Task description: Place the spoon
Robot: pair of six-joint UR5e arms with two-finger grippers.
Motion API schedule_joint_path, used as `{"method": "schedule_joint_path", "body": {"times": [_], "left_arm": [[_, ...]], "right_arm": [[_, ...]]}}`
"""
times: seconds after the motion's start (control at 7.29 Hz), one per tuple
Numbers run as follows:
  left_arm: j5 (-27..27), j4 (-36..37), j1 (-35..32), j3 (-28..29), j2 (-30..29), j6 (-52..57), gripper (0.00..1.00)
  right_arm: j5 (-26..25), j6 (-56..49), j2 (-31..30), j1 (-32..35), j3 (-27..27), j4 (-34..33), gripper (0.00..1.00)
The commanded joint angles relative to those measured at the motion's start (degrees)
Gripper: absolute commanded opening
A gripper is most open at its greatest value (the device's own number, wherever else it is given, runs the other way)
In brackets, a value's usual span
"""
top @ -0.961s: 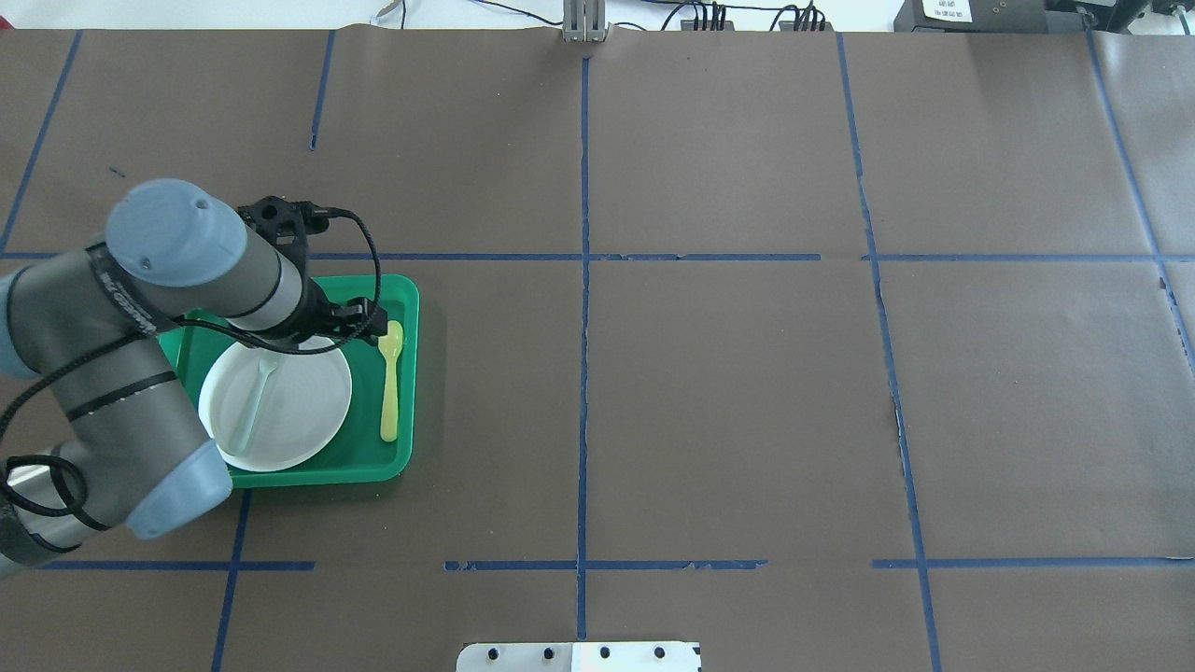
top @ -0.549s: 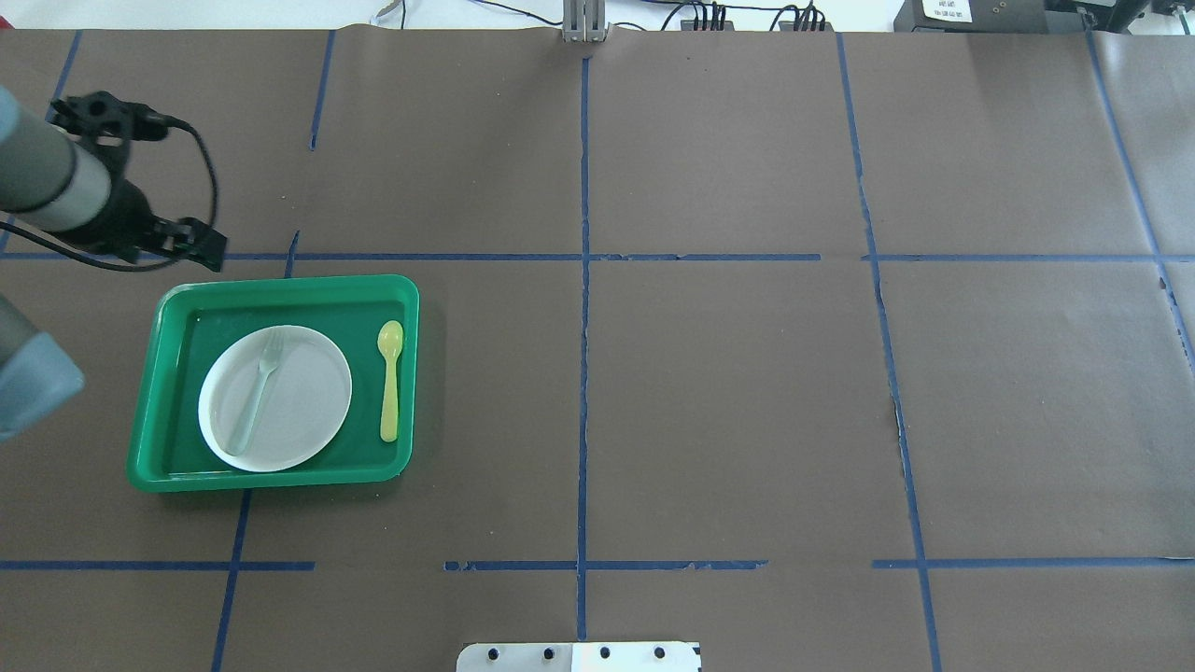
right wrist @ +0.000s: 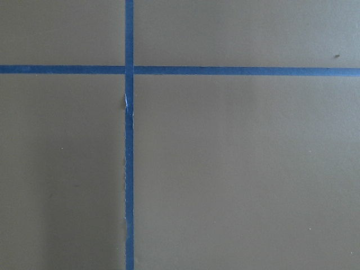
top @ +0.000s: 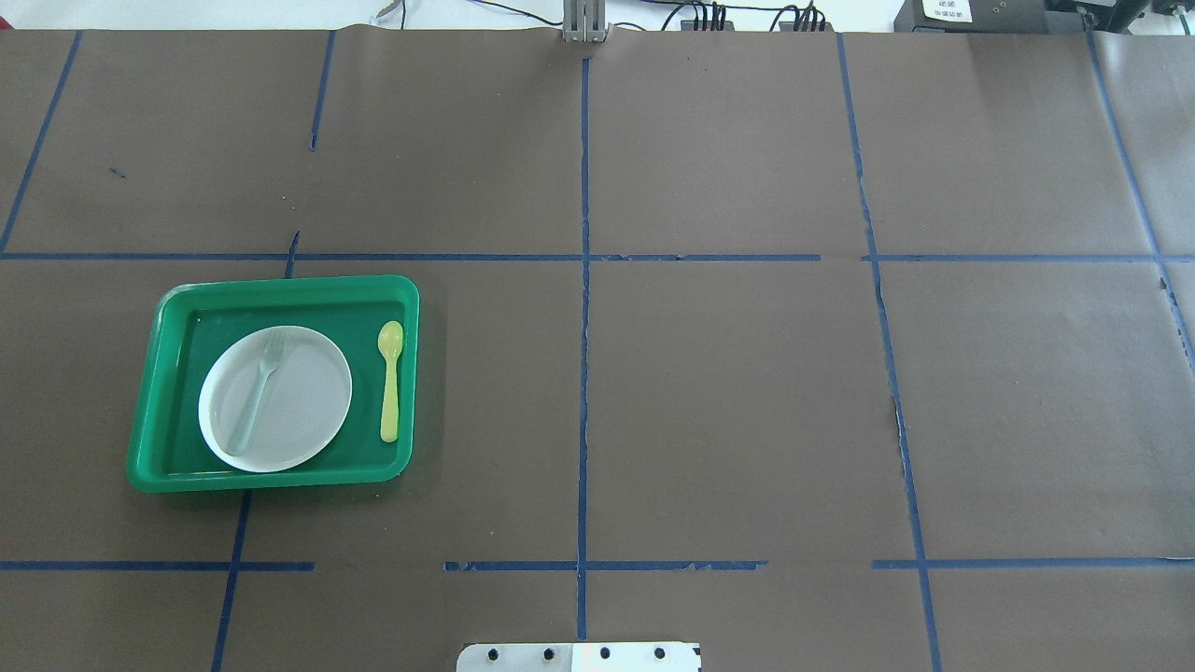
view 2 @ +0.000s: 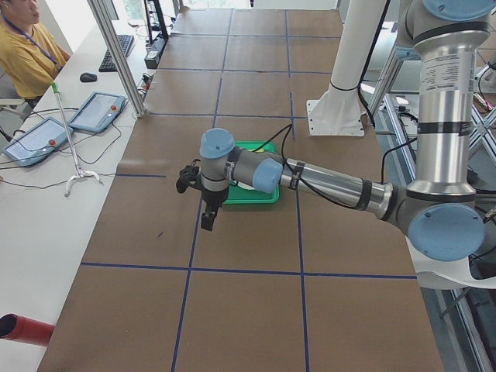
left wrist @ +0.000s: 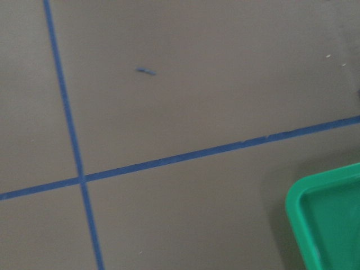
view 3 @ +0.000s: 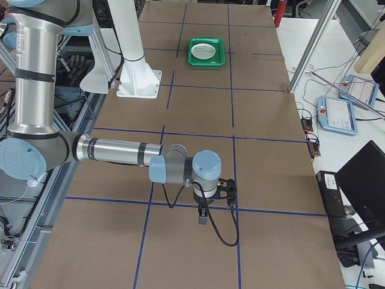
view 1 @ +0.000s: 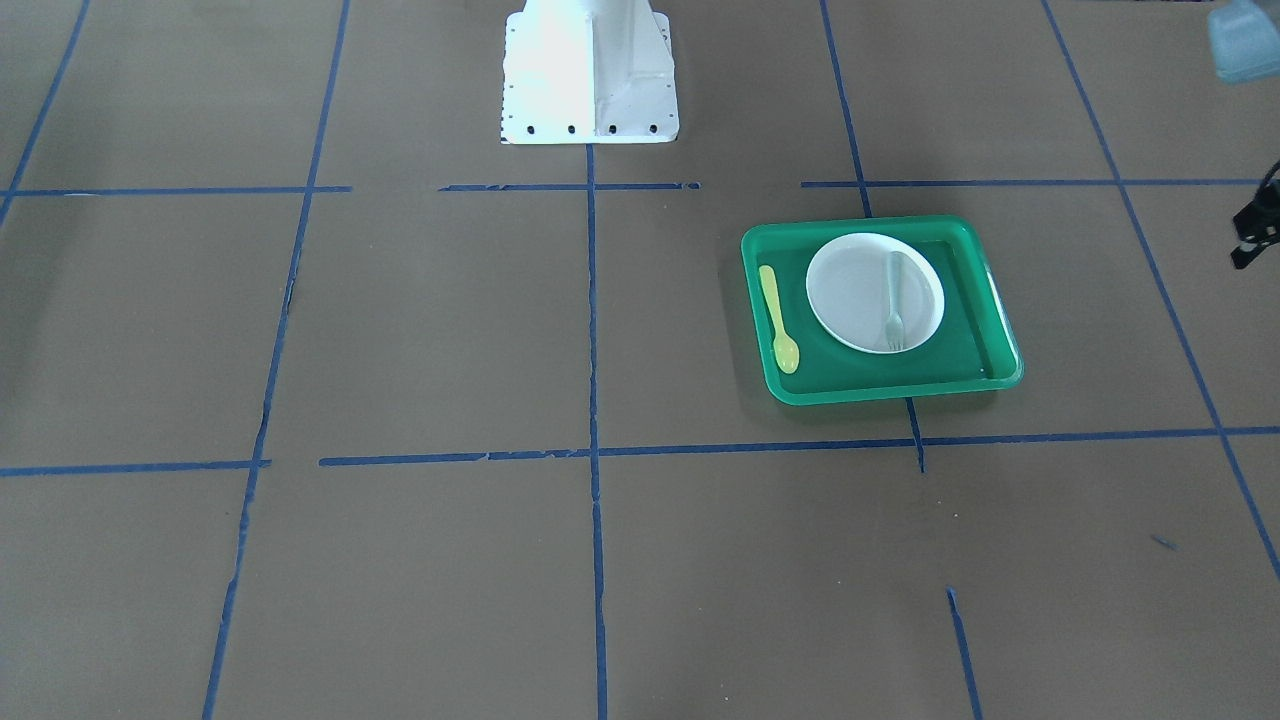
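Note:
The yellow spoon (top: 390, 381) lies in the green tray (top: 280, 285), on the tray floor to the right of the white plate (top: 303, 401), bowl pointing away from the robot. It also shows in the front-facing view (view 1: 779, 320). A pale fork (top: 257, 392) lies on the plate. My left gripper (view 2: 207, 219) hangs over bare table beyond the tray's left side, apart from it; only a black part of it shows at the front-facing view's right edge (view 1: 1255, 235), so I cannot tell its state. My right gripper (view 3: 203, 217) hangs far from the tray; I cannot tell its state.
The white robot base (view 1: 590, 70) stands at the table's middle near edge. Brown paper with blue tape lines covers the table. The tray's corner shows in the left wrist view (left wrist: 326, 225). An operator (view 2: 23, 46) sits beyond the far edge by two tablets.
My left arm has pulled back from over the tray, gone left and left the overhead view. The spoon, fork and plate have not moved.

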Motion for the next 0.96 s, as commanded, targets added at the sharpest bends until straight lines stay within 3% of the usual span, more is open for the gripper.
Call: {"method": "schedule_joint_path", "body": {"times": [0.0, 0.82], "left_arm": [[-6.1, 0.2, -6.6, 1.3, 5.9, 10.4, 1.0], [-4.9, 0.0, -7.6, 4.4, 5.3, 10.4, 1.0]], "right_arm": [[0.0, 0.0, 0.0, 0.0, 0.0, 0.0, 1.0], [0.0, 0.0, 0.0, 0.0, 0.0, 0.1, 1.0]]}}
